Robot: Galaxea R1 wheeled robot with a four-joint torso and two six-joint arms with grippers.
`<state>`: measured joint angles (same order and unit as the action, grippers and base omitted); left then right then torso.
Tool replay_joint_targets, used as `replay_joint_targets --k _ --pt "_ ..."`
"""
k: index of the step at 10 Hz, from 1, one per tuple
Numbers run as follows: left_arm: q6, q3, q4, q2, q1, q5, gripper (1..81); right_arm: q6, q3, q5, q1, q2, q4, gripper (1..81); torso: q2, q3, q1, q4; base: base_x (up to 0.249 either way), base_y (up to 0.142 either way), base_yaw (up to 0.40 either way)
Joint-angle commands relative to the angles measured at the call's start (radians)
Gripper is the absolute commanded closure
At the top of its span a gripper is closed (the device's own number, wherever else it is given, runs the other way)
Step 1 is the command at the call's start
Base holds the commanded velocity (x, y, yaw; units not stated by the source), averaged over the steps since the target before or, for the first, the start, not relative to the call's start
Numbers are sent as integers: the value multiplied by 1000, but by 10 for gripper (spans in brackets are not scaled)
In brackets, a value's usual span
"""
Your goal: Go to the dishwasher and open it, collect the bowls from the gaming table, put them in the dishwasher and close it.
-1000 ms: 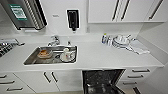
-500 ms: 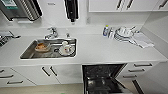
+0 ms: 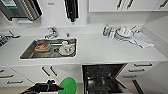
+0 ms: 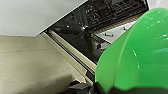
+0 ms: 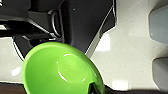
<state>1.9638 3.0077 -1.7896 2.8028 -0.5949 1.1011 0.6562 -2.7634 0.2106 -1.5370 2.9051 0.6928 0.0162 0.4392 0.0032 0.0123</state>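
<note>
Dishwasher: under the counter, right of the sink, door dropped open, dark interior and rack exposed; the left wrist view shows the same opening from beside the lowered door.

Green bowl: carried by the left gripper at the lower edge of the head view, in front of the white cabinet doors, just left of the dishwasher opening. Jaws pinching the bowl's rim, judging by the dark arm meeting the bowl.

Second green bowl: in the right wrist view, with a dark finger lapping its rim; right gripper appears clamped on it above pale floor.

Counter items: stacked white plates toward the right rear corner; dishes in the sink.

Step in hand, by judgement: loading bowls. Next move calls for swinging the left bowl rightward over the open door and lowering it into the rack, clear of the door edge.
</note>
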Motion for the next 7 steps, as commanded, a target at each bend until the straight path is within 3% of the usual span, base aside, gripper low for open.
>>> replay_joint_targets --k 1,2,5,7 --pt "145 17 -146 132 233 14 811 5 4 -54 -16 -13 4 811 0 0 0 0 0 0 0" --pt "168 17 -175 175 252 8 811 5 4 -54 -15 -13 4 811 0 0 0 0 0 0 0" --pt "179 17 -223 264 252 -33 811 5 4 -56 -10 -5 5 811 0 0 1 0 0 0 0" --pt "184 17 -231 316 251 -69 811 5 4 -56 -7 -5 7 811 -1 1 1 0 0 0 0"
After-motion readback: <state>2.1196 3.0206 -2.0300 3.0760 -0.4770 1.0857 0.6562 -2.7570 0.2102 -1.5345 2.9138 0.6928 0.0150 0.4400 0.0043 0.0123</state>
